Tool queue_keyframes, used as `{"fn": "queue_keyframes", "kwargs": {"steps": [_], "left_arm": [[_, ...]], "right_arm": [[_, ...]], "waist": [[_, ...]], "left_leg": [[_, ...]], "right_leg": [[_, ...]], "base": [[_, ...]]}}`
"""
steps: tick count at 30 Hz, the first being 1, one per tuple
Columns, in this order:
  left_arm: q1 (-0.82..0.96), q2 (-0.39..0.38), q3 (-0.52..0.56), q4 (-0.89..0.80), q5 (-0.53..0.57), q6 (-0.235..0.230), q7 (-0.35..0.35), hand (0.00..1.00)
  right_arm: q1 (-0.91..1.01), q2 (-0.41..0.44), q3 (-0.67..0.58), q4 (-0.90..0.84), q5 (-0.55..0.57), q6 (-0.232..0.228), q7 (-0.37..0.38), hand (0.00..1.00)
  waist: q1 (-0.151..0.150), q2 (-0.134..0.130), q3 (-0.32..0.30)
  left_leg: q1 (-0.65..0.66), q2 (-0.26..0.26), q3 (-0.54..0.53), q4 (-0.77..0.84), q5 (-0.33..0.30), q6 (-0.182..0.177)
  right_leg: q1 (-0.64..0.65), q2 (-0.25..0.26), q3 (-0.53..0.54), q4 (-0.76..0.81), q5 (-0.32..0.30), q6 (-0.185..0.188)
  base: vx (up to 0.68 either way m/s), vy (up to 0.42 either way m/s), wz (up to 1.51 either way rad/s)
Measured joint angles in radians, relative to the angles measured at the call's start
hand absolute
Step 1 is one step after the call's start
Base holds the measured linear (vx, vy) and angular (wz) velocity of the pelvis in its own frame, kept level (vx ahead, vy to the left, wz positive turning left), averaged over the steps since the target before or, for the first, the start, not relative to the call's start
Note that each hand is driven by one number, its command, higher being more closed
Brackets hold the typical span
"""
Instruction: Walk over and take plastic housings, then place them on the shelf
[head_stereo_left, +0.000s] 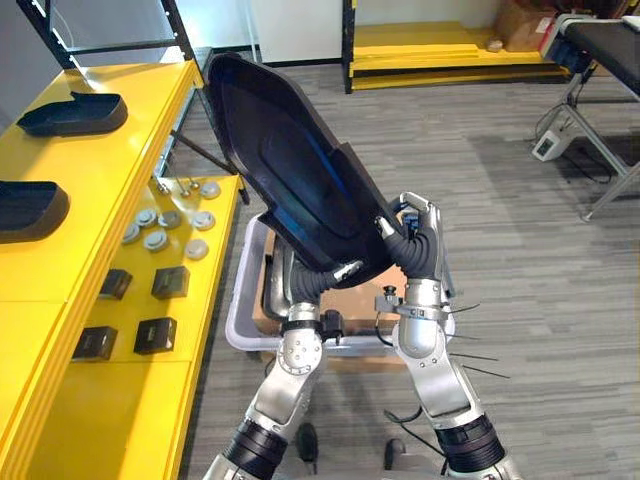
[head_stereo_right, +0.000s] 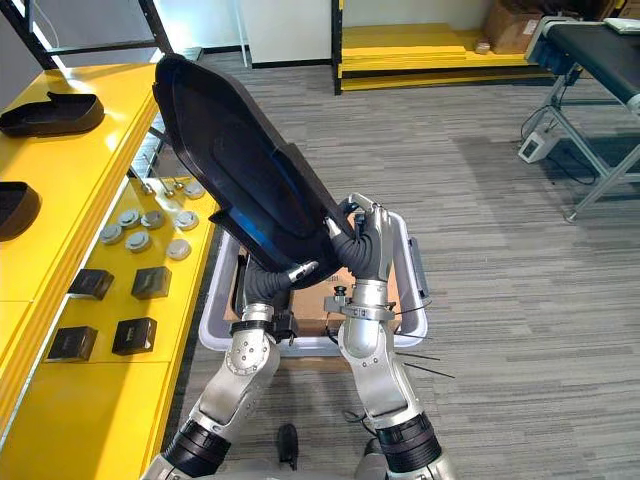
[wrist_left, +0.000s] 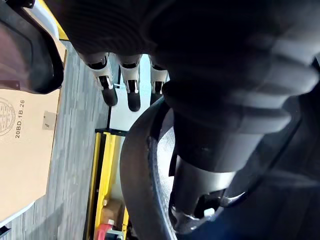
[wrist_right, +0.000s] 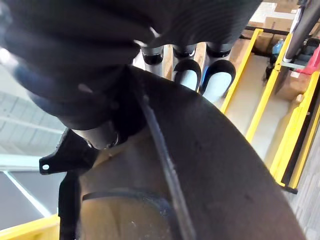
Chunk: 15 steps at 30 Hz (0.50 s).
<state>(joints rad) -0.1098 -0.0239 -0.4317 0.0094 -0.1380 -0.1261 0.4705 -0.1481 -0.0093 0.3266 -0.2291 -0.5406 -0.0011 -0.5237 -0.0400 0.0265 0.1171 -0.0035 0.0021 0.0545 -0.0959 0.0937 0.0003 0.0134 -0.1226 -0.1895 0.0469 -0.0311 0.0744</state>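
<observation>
Left eye view, glossy black dished housing (head_stereo_left: 290, 160), left hand (head_stereo_left: 345, 269) open at its edge, right hand (head_stereo_left: 418, 236) clamping it

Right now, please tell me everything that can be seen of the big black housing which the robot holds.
The black plastic housing is a long, shallow shell with a rounded top end, a raised rim and a stepped hollow inside that shines slightly blue. It looks like stiff moulded plastic. It is tilted, its top end leaning toward the yellow shelf, in the air above the grey bin. The right robot hand grips its lower edge, and the left robot hand is still open at that edge.
</observation>
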Motion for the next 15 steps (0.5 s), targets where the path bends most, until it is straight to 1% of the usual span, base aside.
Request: {"fn": "queue_keyframes", "kwargs": {"steps": [2,5,7,8,10,12,15], "left_arm": [[0.000,0.003,-0.002,0.000,0.000,0.004,0.011,1.00],[-0.001,0.012,-0.014,0.000,0.000,0.005,0.017,1.00],[-0.001,0.023,-0.022,0.000,0.000,0.007,0.019,1.00],[-0.001,0.035,-0.027,0.000,-0.001,0.007,0.018,1.00],[-0.001,0.040,-0.027,0.000,0.000,0.007,0.016,1.00],[0.000,0.042,-0.008,0.000,0.000,0.008,0.011,1.00],[0.001,0.044,0.014,-0.001,0.000,0.008,0.008,1.00]], "right_arm": [[0.003,-0.010,0.007,0.000,0.002,-0.001,0.000,1.00],[0.019,-0.031,0.007,0.000,0.022,-0.024,0.000,1.00],[0.034,-0.043,0.007,0.002,0.043,-0.031,0.000,1.00],[0.040,-0.046,0.007,0.008,0.062,-0.033,0.000,0.00],[0.054,-0.058,0.006,0.011,0.093,-0.038,0.001,0.00],[0.079,-0.069,0.006,0.011,0.120,-0.066,0.013,0.00],[0.104,-0.083,0.007,0.018,0.148,-0.085,0.068,0.00]], "waist": [[-0.003,-0.001,-0.011],[-0.003,-0.001,-0.020],[-0.002,-0.001,-0.028],[-0.002,-0.001,-0.035],[-0.002,-0.002,-0.042],[-0.002,-0.003,-0.043],[-0.002,-0.004,-0.047]], "left_leg": [[0.000,0.000,0.001,0.000,0.000,0.000],[0.000,0.001,0.001,0.000,0.000,0.000],[0.000,0.001,0.001,0.000,0.000,0.000],[0.001,0.001,0.001,0.000,0.000,0.000],[0.001,0.001,0.001,-0.001,0.000,0.000],[0.002,0.001,0.001,-0.001,0.000,0.000],[0.004,0.001,0.001,-0.001,0.000,0.000]], "right_leg": [[0.000,0.000,0.001,-0.001,0.000,0.000],[-0.001,0.001,0.002,-0.001,0.001,-0.001],[-0.001,0.001,0.002,-0.001,0.002,-0.002],[-0.001,0.001,0.003,-0.001,0.002,-0.002],[0.000,0.001,0.003,-0.001,0.002,-0.002],[0.000,0.001,0.004,0.000,0.002,-0.002],[0.001,0.001,0.004,0.000,0.002,-0.003]], "base": [[0.00,0.001,-0.03],[0.00,0.000,0.00],[0.00,0.000,0.00],[0.00,0.000,0.00],[0.00,0.000,0.00],[0.00,0.000,0.00],[0.00,0.000,0.00]]}}
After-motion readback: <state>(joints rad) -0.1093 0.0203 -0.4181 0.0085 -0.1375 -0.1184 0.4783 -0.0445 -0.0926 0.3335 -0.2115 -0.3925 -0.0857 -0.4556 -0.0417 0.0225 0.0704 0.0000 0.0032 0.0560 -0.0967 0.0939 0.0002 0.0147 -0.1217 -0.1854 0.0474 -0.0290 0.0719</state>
